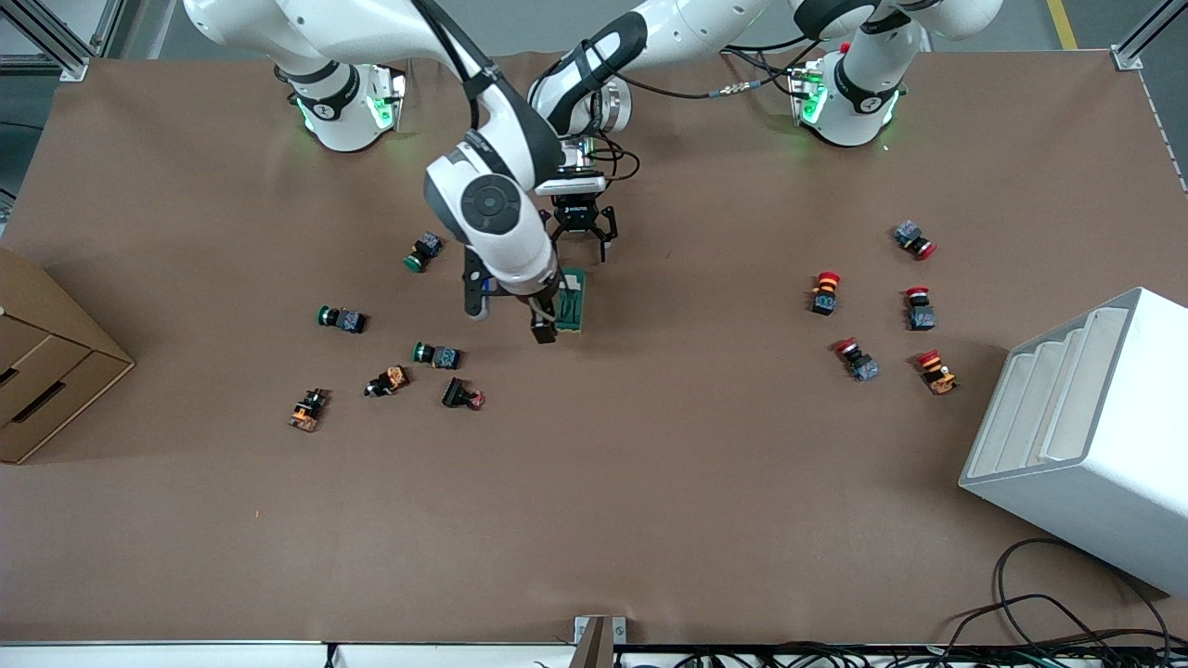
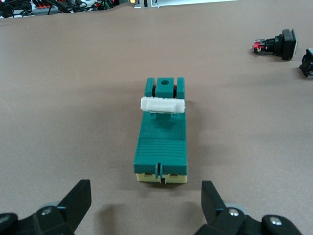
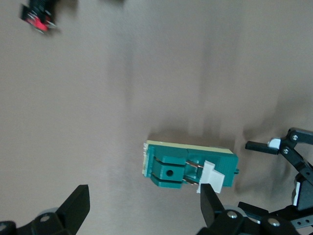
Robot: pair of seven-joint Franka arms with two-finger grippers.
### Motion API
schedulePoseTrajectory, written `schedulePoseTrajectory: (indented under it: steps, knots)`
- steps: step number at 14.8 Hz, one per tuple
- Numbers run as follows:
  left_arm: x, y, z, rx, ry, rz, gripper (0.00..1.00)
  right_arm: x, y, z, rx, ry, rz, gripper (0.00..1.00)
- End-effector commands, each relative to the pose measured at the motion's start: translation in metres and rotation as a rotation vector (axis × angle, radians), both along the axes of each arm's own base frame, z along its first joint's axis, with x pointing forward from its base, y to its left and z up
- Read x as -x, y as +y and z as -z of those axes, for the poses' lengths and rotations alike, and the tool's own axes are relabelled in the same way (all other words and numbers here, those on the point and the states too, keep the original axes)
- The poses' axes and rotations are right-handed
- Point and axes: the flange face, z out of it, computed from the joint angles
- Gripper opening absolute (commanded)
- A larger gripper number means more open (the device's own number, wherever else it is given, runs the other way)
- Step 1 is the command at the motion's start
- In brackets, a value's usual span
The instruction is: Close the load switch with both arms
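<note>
The switch (image 1: 573,300) lies flat mid-bench, small, hard and probably light, so it may slide. Its white lever (image 2: 162,105) is the part to push. Both the left gripper (image 1: 583,237) and right gripper (image 1: 516,321) hover spread wide beside it, holding nothing.

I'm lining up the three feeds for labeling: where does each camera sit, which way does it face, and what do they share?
Front view: high across the table, facing both bases; shows both arms, the left gripper and right gripper around the load switch.
Left wrist view: on the left wrist, looking along the load switch between its open fingers.
Right wrist view: on the right wrist, looking down at the load switch; left gripper shows too.
Shared: the load switch.
</note>
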Motion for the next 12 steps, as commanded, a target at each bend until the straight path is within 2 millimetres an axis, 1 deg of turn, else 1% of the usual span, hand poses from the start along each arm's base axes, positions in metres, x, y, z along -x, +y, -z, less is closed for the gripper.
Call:
schedulePoseTrajectory:
  steps: [1,4,6,9,12]
  knots:
    - [0.000,-0.004,0.000,0.010,-0.026,0.003,0.99,0.025,0.013,0.019,0.020,0.019,-0.009,1.00]
    - [0.001,-0.003,0.000,0.009,-0.025,0.003,0.99,0.050,0.015,0.041,0.037,0.024,-0.039,1.00]
    - [0.000,-0.003,0.001,0.007,-0.025,0.002,0.99,0.061,0.020,0.048,0.030,0.009,-0.044,1.00]
    - [0.001,-0.003,0.001,0.007,-0.024,0.003,0.99,0.064,0.020,0.055,0.011,-0.026,-0.050,1.00]
    - [0.000,-0.004,-0.001,0.011,-0.026,0.002,0.99,0.061,0.021,0.057,0.001,-0.048,-0.052,1.00]
